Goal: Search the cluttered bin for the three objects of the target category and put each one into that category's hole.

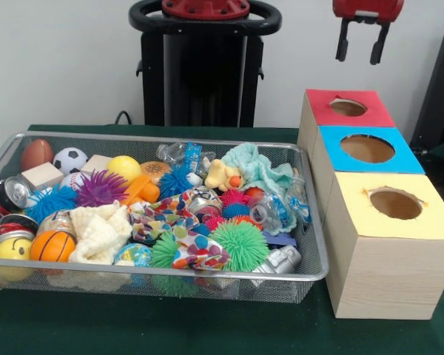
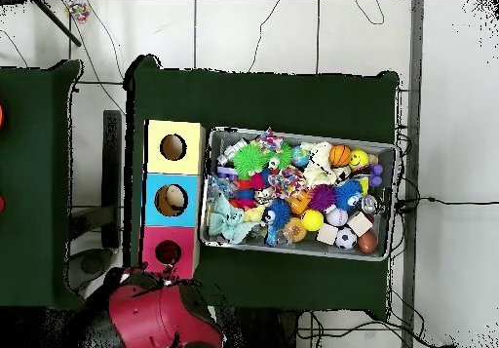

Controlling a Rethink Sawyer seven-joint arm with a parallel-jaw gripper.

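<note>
The silver wire-mesh bin [image 1: 155, 275] sits on the green table, full of toys; it also shows in the overhead view [image 2: 297, 250]. A yellow duck [image 1: 223, 176] with an orange beak lies near the bin's back edge, beside a teal cloth [image 1: 263, 170]. The tiger and the teddy bear are hidden. The red-topped box's hole [image 1: 348, 107] is at the far right, and it shows in the overhead view [image 2: 168, 252]. My gripper [image 1: 361, 48] hangs high above that hole, open and empty. In the overhead view the red arm head [image 2: 156, 315] is just beside it.
The blue-topped box [image 1: 368, 149] and the yellow-topped box [image 1: 396, 203] stand in a row with the red one, right of the bin. The clutter includes an orange basketball [image 1: 52, 245], a green pom ball [image 1: 240, 245], a purple pom ball [image 1: 100, 188], cans and cloths. The pedestal [image 1: 203, 66] stands behind.
</note>
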